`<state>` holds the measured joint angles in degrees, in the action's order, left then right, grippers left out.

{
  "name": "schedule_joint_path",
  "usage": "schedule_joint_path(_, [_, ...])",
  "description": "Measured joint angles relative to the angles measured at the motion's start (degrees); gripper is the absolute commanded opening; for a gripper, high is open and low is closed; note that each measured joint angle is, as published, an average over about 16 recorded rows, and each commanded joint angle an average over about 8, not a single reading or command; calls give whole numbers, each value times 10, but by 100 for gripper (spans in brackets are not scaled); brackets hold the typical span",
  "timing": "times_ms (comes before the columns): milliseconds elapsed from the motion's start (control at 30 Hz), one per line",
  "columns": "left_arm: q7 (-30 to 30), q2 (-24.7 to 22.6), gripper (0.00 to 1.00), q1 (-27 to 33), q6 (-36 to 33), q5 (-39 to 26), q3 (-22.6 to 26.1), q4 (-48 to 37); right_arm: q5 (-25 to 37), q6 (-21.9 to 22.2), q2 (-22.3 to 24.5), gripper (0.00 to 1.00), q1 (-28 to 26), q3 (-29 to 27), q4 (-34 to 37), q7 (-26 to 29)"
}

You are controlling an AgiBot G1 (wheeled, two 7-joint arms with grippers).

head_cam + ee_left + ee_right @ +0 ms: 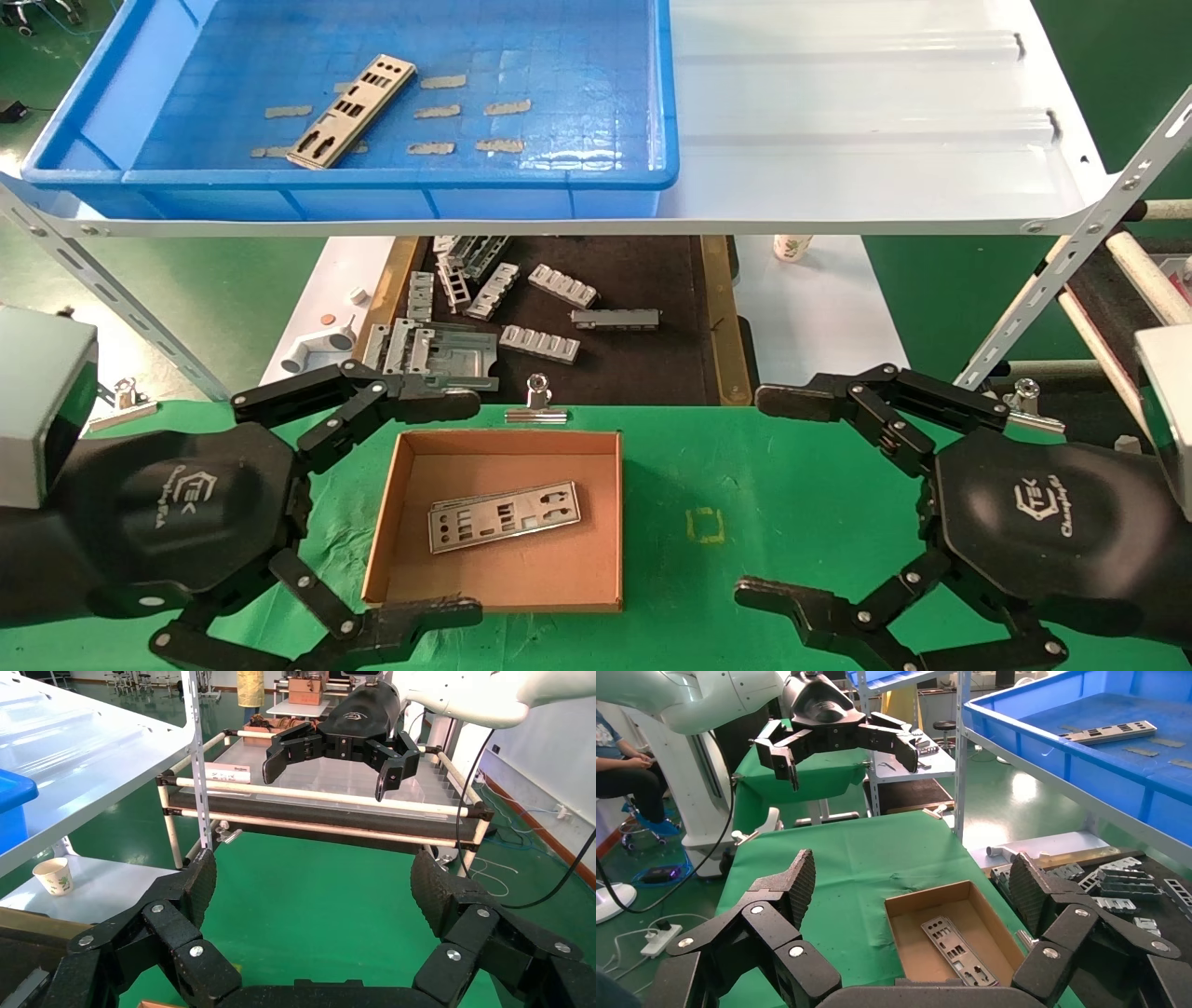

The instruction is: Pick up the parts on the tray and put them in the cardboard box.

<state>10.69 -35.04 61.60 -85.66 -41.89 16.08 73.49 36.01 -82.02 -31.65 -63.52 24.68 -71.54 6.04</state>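
One flat silver plate (351, 112) with cut-outs lies on the floor of the blue tray (372, 177) on the upper shelf at the back left; it also shows in the right wrist view (1112, 732). Another plate (504, 515) lies inside the brown cardboard box (498, 596) on the green cloth, also seen in the right wrist view (958, 950). My left gripper (466, 508) is open and empty just left of the box. My right gripper (759, 494) is open and empty to the right of the box.
Chunky grey ribbed brackets (549, 317) lie on a dark mat with wooden edges (717, 317) below the shelf. A white shelf (866, 140) spans the back. A metal clip (537, 403) sits at the cloth's far edge. A paper cup (792, 247) stands behind.
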Motion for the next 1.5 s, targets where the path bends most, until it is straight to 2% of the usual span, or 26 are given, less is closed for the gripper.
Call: schedule_joint_path(1500, [0, 0, 100, 0, 0, 0, 0, 0, 0, 0, 0, 100, 0, 0, 0, 0])
